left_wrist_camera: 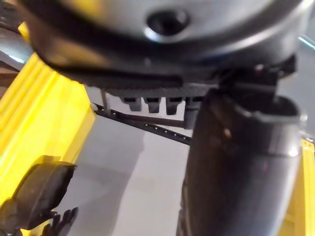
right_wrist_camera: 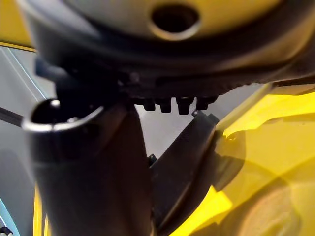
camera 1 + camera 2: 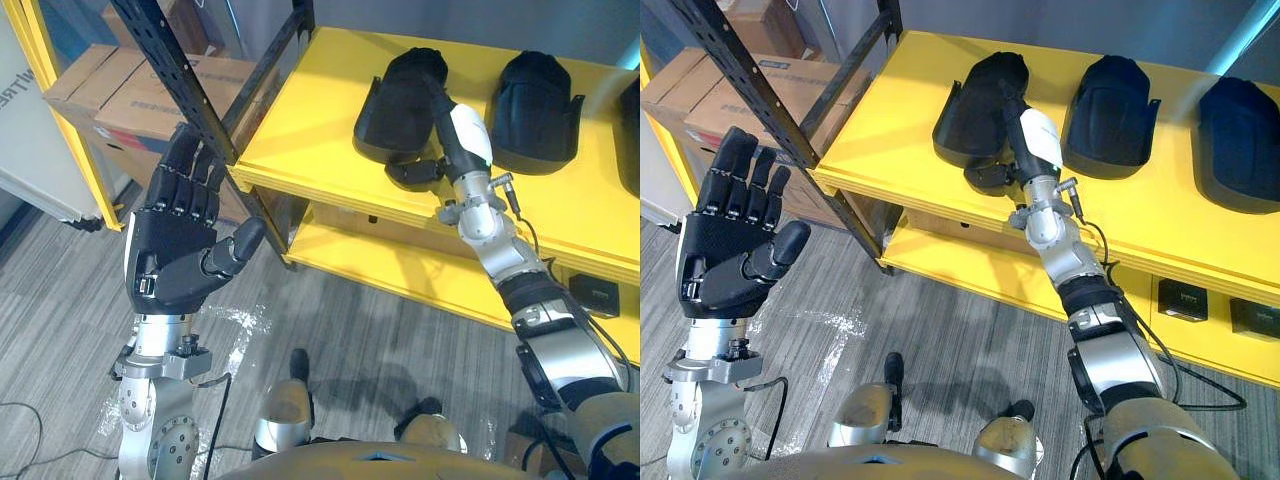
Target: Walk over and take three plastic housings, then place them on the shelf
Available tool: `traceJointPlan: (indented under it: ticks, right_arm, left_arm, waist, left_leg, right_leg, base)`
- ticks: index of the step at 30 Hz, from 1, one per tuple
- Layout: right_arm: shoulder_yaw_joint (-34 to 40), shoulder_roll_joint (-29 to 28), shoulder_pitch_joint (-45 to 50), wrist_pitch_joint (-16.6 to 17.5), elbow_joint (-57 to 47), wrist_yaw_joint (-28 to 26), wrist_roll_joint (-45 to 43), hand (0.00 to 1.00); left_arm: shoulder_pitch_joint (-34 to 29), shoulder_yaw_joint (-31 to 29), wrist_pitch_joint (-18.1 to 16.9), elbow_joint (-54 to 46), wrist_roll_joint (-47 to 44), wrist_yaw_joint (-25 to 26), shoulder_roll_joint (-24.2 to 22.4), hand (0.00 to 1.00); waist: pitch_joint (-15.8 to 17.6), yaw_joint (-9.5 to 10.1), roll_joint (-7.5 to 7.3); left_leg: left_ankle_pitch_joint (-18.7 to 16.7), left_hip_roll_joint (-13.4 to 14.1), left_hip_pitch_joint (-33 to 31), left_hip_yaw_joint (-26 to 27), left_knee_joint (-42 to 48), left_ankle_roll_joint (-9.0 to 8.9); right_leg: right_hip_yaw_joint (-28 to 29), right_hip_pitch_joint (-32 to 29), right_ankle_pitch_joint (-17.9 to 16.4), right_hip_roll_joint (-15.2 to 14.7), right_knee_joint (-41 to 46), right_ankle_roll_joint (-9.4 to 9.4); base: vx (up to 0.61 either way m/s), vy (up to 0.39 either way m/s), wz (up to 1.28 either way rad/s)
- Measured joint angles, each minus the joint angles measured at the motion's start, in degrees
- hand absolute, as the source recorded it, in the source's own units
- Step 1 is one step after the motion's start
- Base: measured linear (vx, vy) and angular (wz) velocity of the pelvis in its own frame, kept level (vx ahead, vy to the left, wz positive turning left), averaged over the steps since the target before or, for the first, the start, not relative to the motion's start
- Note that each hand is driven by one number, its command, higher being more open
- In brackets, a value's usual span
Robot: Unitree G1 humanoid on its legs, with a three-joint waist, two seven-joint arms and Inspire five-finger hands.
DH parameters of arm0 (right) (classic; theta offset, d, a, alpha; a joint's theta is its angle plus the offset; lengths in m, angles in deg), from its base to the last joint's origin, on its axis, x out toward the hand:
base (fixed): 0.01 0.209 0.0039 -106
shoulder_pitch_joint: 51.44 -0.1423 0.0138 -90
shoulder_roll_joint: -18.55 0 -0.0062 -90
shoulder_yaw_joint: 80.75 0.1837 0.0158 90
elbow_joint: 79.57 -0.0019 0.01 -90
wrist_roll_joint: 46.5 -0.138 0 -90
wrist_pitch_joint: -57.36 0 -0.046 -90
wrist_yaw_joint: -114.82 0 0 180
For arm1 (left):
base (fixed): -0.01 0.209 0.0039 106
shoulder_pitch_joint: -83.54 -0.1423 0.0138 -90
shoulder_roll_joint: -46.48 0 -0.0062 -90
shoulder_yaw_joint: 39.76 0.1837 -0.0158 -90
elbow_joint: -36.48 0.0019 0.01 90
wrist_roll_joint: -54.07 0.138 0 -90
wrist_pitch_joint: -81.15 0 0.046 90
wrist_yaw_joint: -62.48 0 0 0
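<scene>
Three black plastic housings lie in a row on the yellow shelf top (image 3: 310,130): a left one (image 3: 400,110), a middle one (image 3: 535,100) and a right one (image 3: 1240,140). My right hand (image 3: 468,135) reaches over the shelf's front edge onto the left housing. Its fingers lie straight along the housing's top and its thumb sits by the near rim. In the right wrist view the housing's wall (image 2: 187,162) stands between the thumb and the straight fingers. My left hand (image 3: 180,230) is raised in front of the shelf's left corner, open and holding nothing.
A black slotted rack post (image 3: 175,70) slants past the shelf's left corner, just behind my left hand. Cardboard boxes (image 3: 120,90) sit behind it in a yellow frame. A lower yellow shelf (image 3: 400,270) carries small black boxes (image 3: 1185,298). Grey floor lies below.
</scene>
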Motion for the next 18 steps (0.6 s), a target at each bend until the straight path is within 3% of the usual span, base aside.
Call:
traceJointPlan:
  ticks: [18]
  right_arm:
    - [-2.8, 1.6, -5.9, -0.4, 4.1, 4.8, 2.8, 1.0]
  left_arm:
    - [0.9, 2.7, 0.0, 0.2, 0.0, 1.7, 0.0, 1.0]
  waist:
    - [2.0, 0.99, 0.28]
  left_leg:
    - [0.6, 0.0, -0.4, -0.1, -0.1, -0.02]
  right_leg:
    - [0.0, -0.8, -0.5, -0.5, 1.5, -0.25]
  base:
    - [-0.03, -0.003, 0.01]
